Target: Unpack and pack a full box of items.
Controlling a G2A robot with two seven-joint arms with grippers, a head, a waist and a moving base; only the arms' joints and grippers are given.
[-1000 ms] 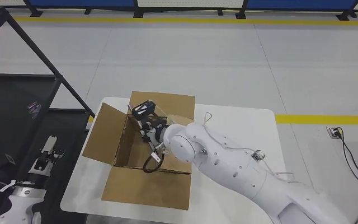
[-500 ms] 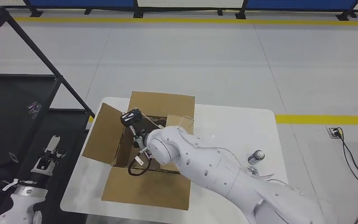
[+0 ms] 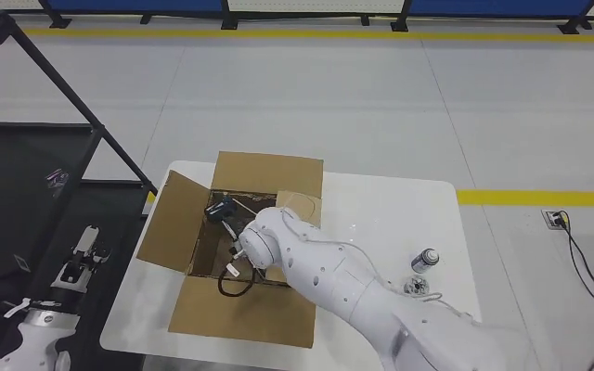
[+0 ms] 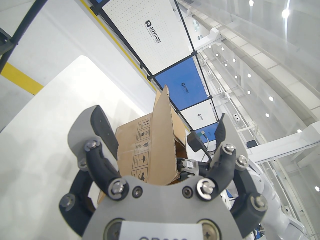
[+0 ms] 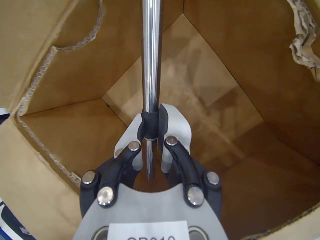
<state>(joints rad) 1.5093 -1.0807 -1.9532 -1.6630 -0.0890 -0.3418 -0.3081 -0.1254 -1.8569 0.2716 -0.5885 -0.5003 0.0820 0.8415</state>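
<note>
Right gripper (image 5: 152,119) sitting just inside mouth of open cardboard box (image 5: 225,38) — fingers pinching shiny metal rod (image 5: 151,51), rod sticking out past fingertips above box floor. Box standing on white table (image 3: 390,209), flaps folding outward. Left gripper (image 4: 161,126) hanging beside table, apart from box, fingers spread wide. Small can (image 3: 425,259) standing on table — well apart from box.

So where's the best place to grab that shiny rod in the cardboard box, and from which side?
Probably its plain round shaft, pinched across the width, as the right gripper has the rod now, near one end. It is thin, smooth and straight, so anywhere along it would do. Come from above: the box walls close off every other side.
</note>
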